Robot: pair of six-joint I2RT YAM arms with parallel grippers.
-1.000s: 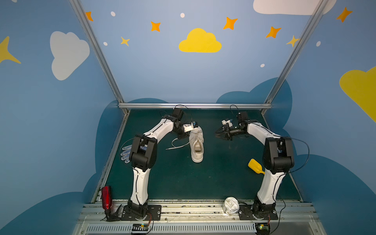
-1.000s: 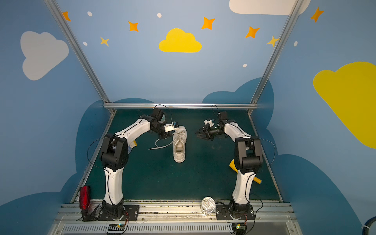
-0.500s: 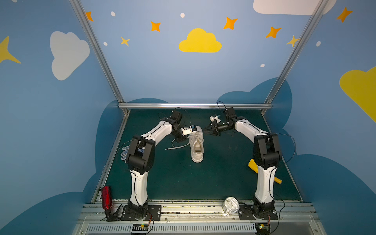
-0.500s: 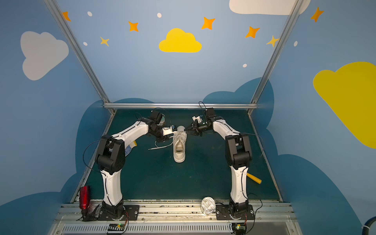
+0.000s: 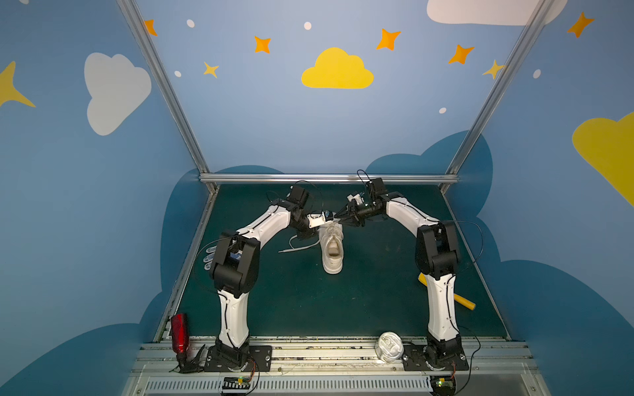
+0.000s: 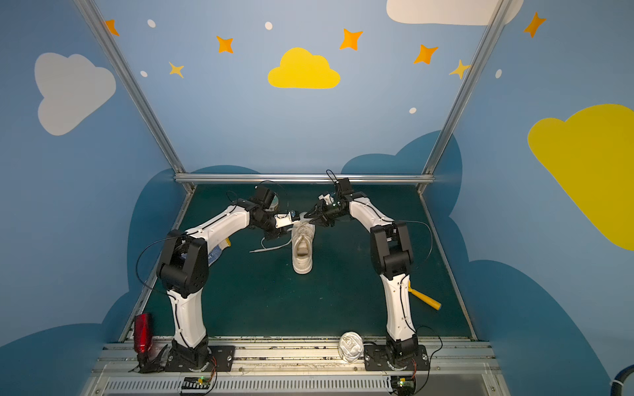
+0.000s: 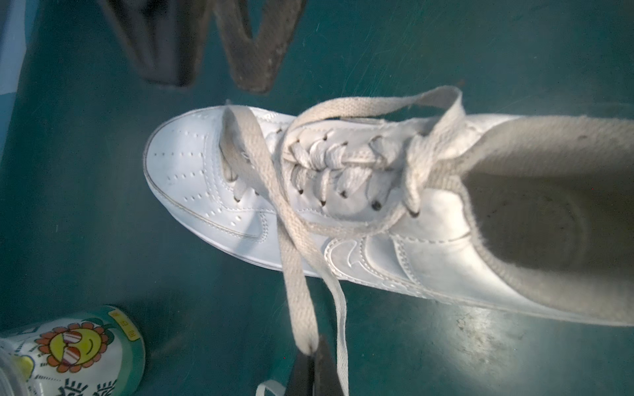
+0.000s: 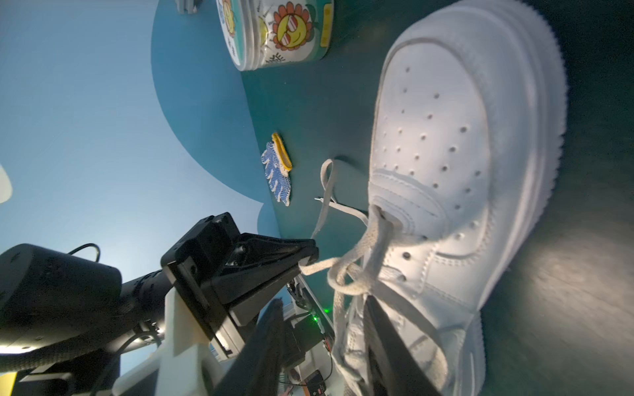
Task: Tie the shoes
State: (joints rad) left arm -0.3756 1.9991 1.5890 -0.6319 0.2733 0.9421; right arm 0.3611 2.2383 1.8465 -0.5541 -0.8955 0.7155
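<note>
Your shoe sits mid-worktop, nearer the far edge, with its toe towards that edge. In both top views the left gripper and right gripper meet at the toe end, but they are too small there for you to read either grip.

The wrist views settle it. The left wrist view shows the left fingers together, clamped on a lace that runs down across the shoe's side. It also shows the right fingers apart beyond the toe, with nothing between them. The right wrist view shows the same pinch side-on. There one right finger lies close along the lacing, though you cannot tell whether it touches.

A loose lace end lies on the worktop left of the shoe. The tin is plain only to the wrist cameras; a top view gives a sliver behind the left wrist. The left arm half hides the glove by the left edge. Both wrist views cut off the heel.
</note>
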